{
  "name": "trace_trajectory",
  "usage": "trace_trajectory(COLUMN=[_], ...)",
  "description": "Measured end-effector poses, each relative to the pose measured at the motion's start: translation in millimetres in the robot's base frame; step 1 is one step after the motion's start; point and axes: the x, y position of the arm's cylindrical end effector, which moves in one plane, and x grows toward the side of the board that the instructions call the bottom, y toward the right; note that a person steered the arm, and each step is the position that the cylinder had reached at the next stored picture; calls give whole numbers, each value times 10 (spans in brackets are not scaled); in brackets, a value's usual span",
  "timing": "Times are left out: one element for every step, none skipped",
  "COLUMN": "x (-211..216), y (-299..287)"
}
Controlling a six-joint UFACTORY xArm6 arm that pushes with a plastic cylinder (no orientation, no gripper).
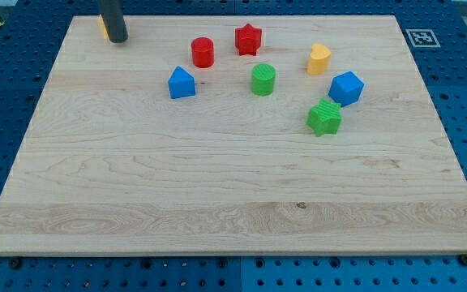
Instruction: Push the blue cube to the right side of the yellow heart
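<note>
Currently the rod's lower end, my tip (pixel 118 39), is seen at about eleven o'clock on the wooden board (pixel 217 203), far from the cluster of blocks and touching none except perhaps a small yellow-orange block (pixel 102 28) half hidden just behind it; whether contact is made cannot be told. No pincer is fitted to this arm, so nothing can be said of spread or pressed jaws.

The blue cube (pixel 346 88) is found at about two o'clock on the board, close below and slightly right of the yellow heart (pixel 319 58), roughly at the heart's five o'clock. A green star-like block (pixel 324 118) lies just beside the cube at its seven o'clock.

Several risks are judged likely. If the cube is approached from its seven o'clock, the green star could be dragged along. If the push is aimed too far toward eleven o'clock, the heart itself could be struck and displaced. On the long crossing, the red cylinder (pixel 203 52), red star (pixel 249 39), green cylinder (pixel 263 79) or the other blue block (pixel 182 83) could be clipped.

No containers are visible.
</note>
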Motion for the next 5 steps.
trace_trajectory(x=[94,367,556,557,625], y=[80,321,384,384,384])
